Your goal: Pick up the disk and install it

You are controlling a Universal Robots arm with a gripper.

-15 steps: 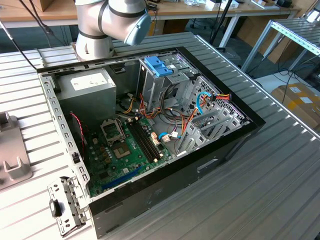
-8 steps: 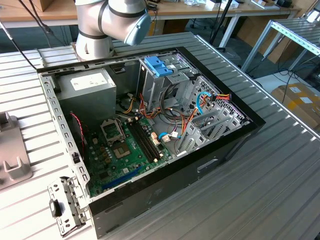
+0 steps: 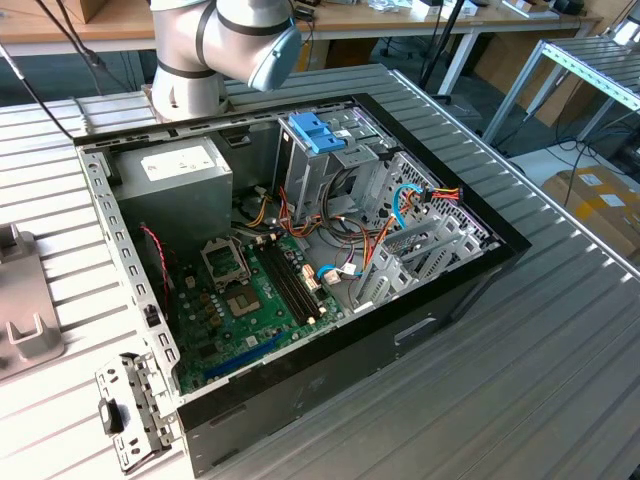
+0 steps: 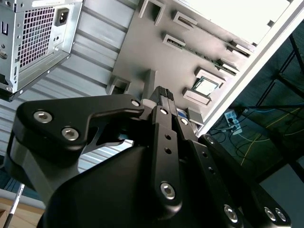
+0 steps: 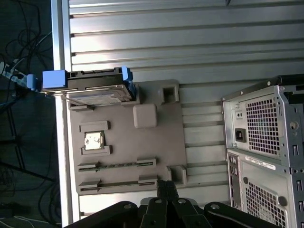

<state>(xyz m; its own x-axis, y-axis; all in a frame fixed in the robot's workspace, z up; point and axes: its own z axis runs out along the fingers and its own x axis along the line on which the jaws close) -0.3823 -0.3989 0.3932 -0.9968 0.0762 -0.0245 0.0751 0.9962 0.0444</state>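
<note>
Plainly, the gripper [image 5: 167,184] carries nothing: in both wrist views its two black fingers are pressed together, poised over one end of the grey fixture tray [image 5: 156,142]. The disk [image 5: 95,90] rests at the tray's opposite corner, well apart from the fingertips. Its dark body is framed by the blue carrier, and its blue tab [image 5: 53,79] lies over the table's edge rail. A processor chip [image 5: 93,141] sits in a tray recess between them. The open computer case [image 3: 420,320] fills the middle of the exterior view, with the tray at that frame's left edge. The drive is probably stiff, dense, smooth-faced and sensitive to knocks. Pinching across the carrier's long side rails looks safer than taking the flexible tab.
</note>
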